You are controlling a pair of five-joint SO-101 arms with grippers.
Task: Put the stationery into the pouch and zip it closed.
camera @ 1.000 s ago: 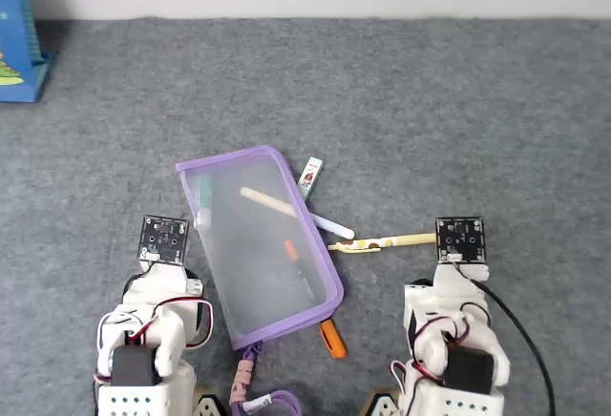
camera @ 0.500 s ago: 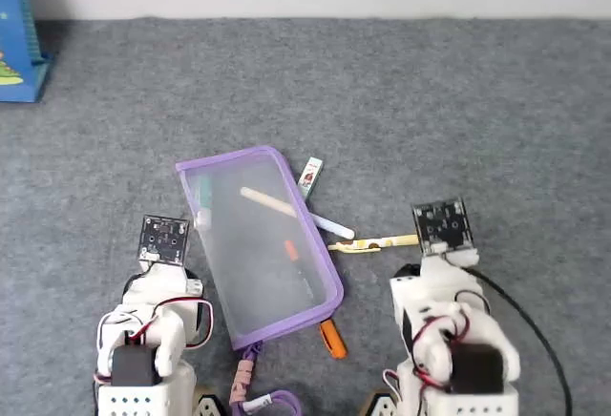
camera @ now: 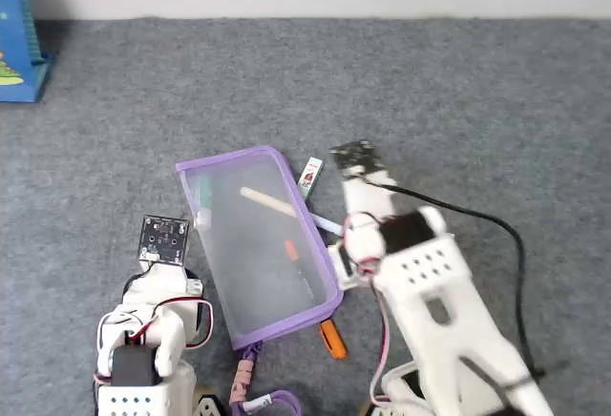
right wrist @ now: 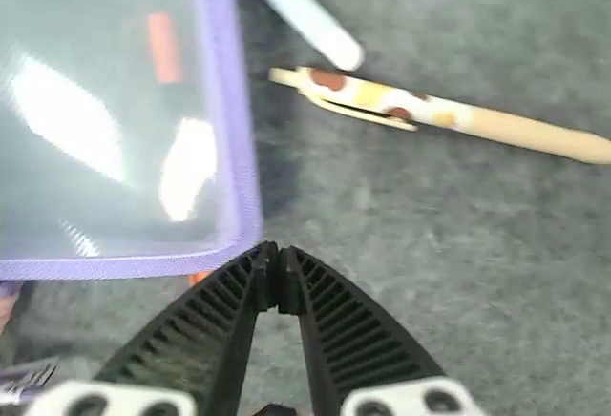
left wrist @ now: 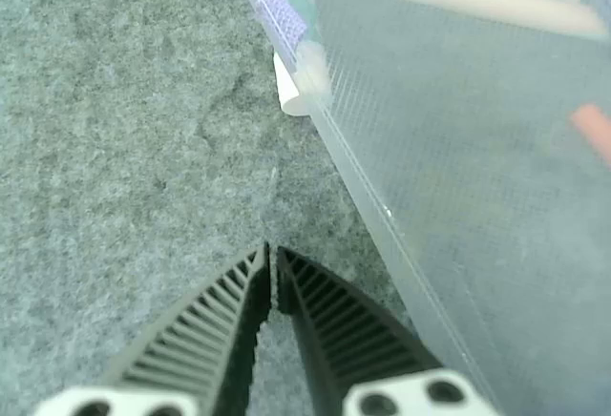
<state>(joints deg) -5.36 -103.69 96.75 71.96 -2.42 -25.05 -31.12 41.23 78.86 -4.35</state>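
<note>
A clear pouch with purple trim lies flat on the grey, carpet-like bench, between the two arms. Under it, showing through, are a cream pen near its far end and an orange-and-black marker nearer its middle. A white-and-teal piece sits at the pouch's left edge; whether it is inside or underneath cannot be told. Outside, just beside the right trim, lies the pale blue end of the first pen, and near that a cream pen with brown spots. A small white stick with a green end rests off the pouch's far right corner, and an orange piece pokes out at the near corner, by a pink zip strap. The left tool hangs over bare bench just beside the pouch's left edge, its fingers pressed together with nothing between them. The right tool hovers at the pouch's near right corner, its fingers likewise together and empty, with that arm stretched across the pens.
</note>
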